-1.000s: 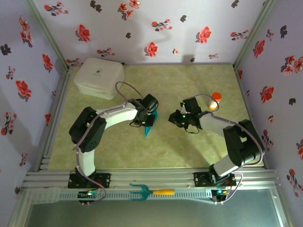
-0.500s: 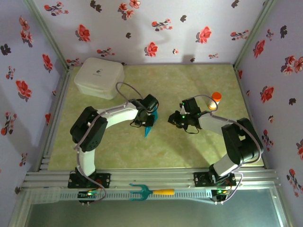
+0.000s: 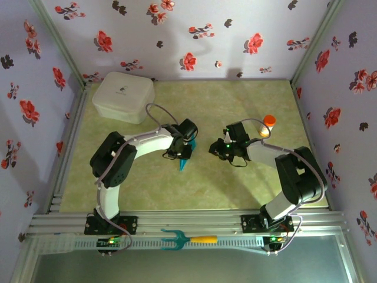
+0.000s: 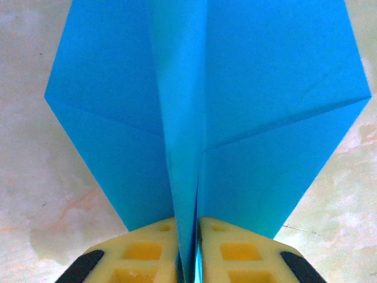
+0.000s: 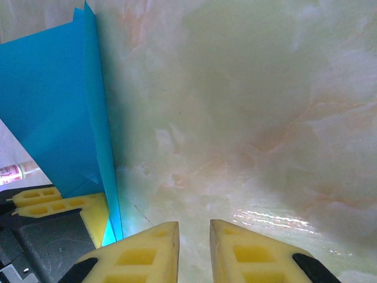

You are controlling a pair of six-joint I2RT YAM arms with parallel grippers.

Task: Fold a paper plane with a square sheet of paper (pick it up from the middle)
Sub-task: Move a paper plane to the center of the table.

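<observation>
Currently: left gripper [image 4: 188, 259] nearly closed, pinching centre fold of paper plane [image 4: 247, 118]; wings spread either side. Top view: plane near table [image 3: 147, 183] centre, nose toward 6 o'clock from left gripper. Right gripper [image 5: 194, 242] at plane's 3 o'clock, near but apart, narrow slit, empty. Risks: pinch slackens, thin paper slips or topples; creases spring open; right fingers nudging wing edge crumple it.

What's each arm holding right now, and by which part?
Left gripper pinches the plane by its centre crease, jaws closed on the fold. Right gripper holds nothing; its jaws stand slightly apart.
</observation>
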